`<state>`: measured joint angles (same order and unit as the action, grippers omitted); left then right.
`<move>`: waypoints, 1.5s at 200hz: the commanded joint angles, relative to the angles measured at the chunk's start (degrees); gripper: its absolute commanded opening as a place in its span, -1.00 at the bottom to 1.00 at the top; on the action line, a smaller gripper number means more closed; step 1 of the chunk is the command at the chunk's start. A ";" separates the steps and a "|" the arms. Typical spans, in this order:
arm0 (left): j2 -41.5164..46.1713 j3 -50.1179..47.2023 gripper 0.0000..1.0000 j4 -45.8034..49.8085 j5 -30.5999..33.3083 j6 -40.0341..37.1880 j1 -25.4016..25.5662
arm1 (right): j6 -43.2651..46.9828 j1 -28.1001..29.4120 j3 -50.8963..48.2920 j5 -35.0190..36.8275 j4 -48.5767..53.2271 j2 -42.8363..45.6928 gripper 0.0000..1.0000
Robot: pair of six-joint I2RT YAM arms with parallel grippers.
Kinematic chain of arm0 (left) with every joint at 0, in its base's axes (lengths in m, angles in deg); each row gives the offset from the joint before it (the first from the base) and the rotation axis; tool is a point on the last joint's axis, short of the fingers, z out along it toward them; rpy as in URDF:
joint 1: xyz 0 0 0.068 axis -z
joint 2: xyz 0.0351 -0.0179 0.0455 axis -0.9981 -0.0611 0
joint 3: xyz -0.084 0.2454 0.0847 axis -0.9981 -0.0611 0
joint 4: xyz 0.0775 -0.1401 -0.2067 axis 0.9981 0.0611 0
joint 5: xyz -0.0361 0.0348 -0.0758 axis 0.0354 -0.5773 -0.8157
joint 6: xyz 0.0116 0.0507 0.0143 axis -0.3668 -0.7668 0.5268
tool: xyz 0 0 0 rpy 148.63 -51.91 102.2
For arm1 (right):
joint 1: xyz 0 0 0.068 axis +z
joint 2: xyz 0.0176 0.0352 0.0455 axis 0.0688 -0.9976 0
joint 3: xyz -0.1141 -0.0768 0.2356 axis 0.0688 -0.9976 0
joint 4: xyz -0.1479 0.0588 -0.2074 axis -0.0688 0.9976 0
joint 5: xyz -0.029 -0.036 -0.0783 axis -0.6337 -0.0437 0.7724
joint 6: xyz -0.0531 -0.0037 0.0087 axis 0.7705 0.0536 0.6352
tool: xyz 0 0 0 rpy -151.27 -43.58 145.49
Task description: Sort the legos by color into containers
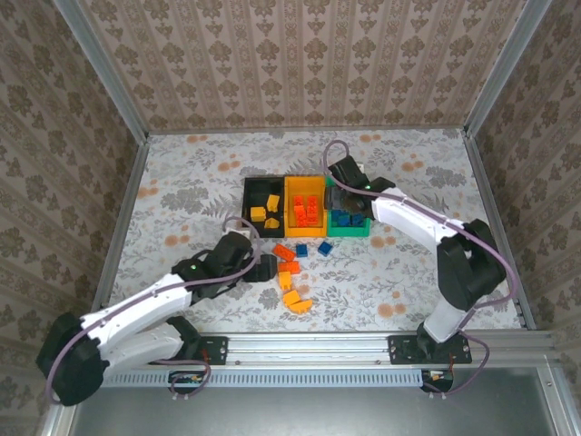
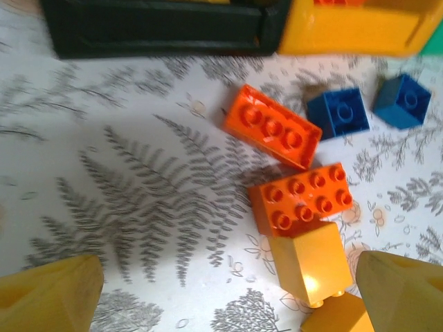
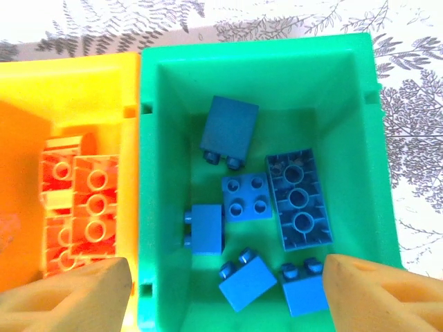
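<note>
The left gripper (image 2: 225,294) hung low over the tabletop (image 2: 104,173), its jaws spread wide and holding nothing. It faced a loose cluster of legos lying between the bins and the tabletop's near edge. Just ahead of it a yellow-orange brick (image 2: 309,261) touched an eight-stud red-orange brick (image 2: 301,197). A second red-orange brick (image 2: 272,135) lay just beyond, turned at an angle. Two loose blue bricks (image 2: 337,113) sat further right, near the front wall of the orange bin (image 2: 360,31). More yellow-orange pieces (image 1: 295,302) lay closer to the near edge.

The right gripper (image 3: 228,304) hovered over the green bin (image 3: 173,90), jaws wide open and empty. Six blue legos (image 3: 246,197) rested inside that bin, some on their sides and some studs down. The orange bin, joined to its left wall, held stacked red-orange legos (image 3: 83,200). The black bin (image 1: 250,193), at the left end of the row, held three yellow-orange legos (image 1: 258,214). The row stood around the middle of the tabletop.
</note>
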<state>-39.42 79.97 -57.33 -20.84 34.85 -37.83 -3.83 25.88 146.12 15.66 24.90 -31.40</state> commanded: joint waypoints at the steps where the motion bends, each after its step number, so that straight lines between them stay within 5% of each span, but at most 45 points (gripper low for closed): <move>1: -6.10 1.11 0.86 -4.90 -1.53 -0.35 2.99 | -1.25 0.77 -3.65 -1.22 -1.16 4.49 0.50; 53: -18.71 7.37 0.76 -7.24 -0.98 -1.44 7.67 | -1.56 0.85 -8.60 -1.88 -2.48 10.19 0.51; 109: -24.17 9.44 0.19 -6.52 -2.58 -1.14 9.52 | -1.30 0.85 -10.30 -1.71 -2.94 14.43 0.51; 208: -13.68 8.03 -0.25 2.40 2.00 -0.13 10.26 | -2.12 0.50 -11.08 -1.40 -2.99 17.01 0.52; 258: -2.19 11.77 -0.30 7.65 2.07 -6.23 -1.36 | -3.31 0.52 -13.59 -1.97 -3.58 18.82 0.52; 300: -10.90 21.29 -0.34 3.22 -1.33 -12.93 -13.46 | -4.11 0.50 -15.21 -2.54 -3.56 19.22 0.52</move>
<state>-44.71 95.38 -51.95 -20.38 27.81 -47.60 -6.63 26.47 131.87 14.30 21.66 -13.41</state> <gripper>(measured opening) 0.343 0.760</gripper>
